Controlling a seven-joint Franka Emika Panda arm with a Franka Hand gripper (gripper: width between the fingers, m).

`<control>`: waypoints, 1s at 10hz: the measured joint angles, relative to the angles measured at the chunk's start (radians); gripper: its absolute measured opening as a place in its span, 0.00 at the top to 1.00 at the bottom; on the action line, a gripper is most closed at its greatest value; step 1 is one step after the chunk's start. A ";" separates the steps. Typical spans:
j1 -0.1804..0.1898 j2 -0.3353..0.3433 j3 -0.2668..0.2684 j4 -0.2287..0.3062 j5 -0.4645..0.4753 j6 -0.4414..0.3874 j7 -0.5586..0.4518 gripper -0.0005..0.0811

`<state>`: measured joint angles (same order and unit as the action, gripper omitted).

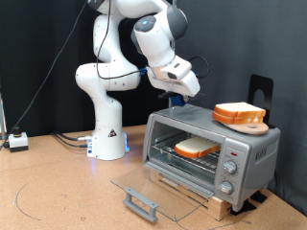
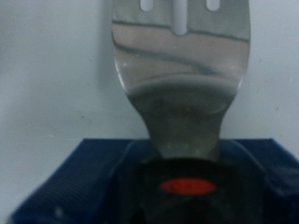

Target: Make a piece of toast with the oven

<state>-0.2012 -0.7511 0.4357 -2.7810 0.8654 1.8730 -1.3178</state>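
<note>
Toast (image 1: 196, 148) sits on the rack inside the oven (image 1: 213, 151); glass door (image 1: 153, 185) is dropped fully open; gripper (image 1: 178, 95), above and behind the oven, clamps a metal spatula (image 2: 179, 75). Judgement: hold the blade level, keep it clear of the stacked slices (image 1: 240, 113) on top.

Robot lab, as I see it.
A black curtain (image 1: 240, 38) backs a wooden bench (image 1: 58, 187); white arm (image 1: 110, 86) bolted on, cables (image 1: 67, 139) trailing at nine o'clock.

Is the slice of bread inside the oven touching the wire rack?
Touching. The exterior view shows the piece of toast lying flat on the wire rack inside the open oven.
</note>
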 joint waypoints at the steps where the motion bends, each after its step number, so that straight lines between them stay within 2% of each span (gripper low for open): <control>1: 0.000 0.002 0.028 -0.014 0.019 0.037 0.009 0.51; 3: 0.001 0.017 0.059 -0.022 0.076 0.067 0.010 0.51; 5: 0.009 0.023 0.063 -0.021 0.131 0.064 -0.017 0.51; 6: 0.017 0.021 0.063 -0.020 0.148 0.059 -0.032 0.30; 7: 0.023 0.018 0.062 -0.019 0.154 0.048 -0.038 0.30; 8: 0.024 0.010 0.060 -0.018 0.155 0.031 -0.039 0.10; 9: 0.025 -0.001 0.052 -0.017 0.155 0.011 -0.042 0.10; 10: 0.025 -0.018 0.035 -0.015 0.151 -0.012 -0.045 0.02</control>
<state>-0.1762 -0.7692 0.4707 -2.7961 1.0159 1.8611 -1.3632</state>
